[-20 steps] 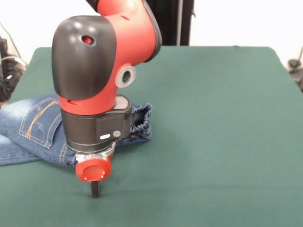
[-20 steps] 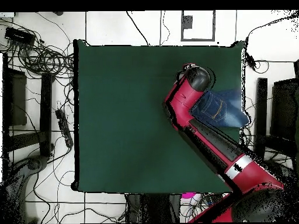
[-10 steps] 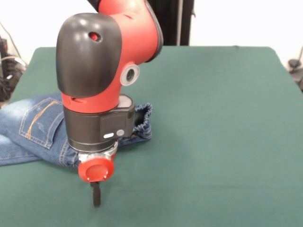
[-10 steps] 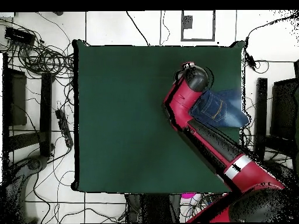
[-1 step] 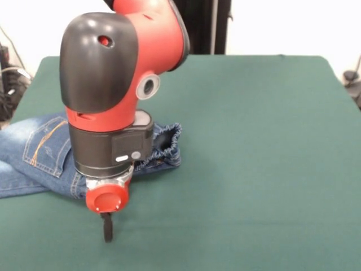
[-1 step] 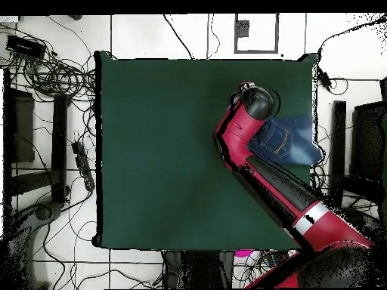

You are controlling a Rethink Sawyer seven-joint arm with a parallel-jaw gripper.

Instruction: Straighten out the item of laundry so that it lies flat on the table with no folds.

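The item of laundry [image 5: 35, 153], a pair of blue jeans with an orange-stitched pocket, lies crumpled at the table's left side, its gathered opening [image 5: 170, 142] turned toward the middle. It runs past the table edge at the left. My gripper [image 5: 106, 228] hangs below the red wrist cap, just above the green table [image 5: 254, 147], on the near side of the jeans and apart from them. Seen from overhead, the jeans [image 6: 293, 140] lie at the table's [image 6: 166, 151] right edge, partly under the arm, and the gripper is hidden by the arm's black head.
The red and black arm [image 5: 115, 96] covers the middle of the jeans in the front view. Cables [image 6: 53, 72] and stands surround the table on the floor.
The arm's head and the gripper have shifted slightly to the left in the front view. The jeans have not moved.
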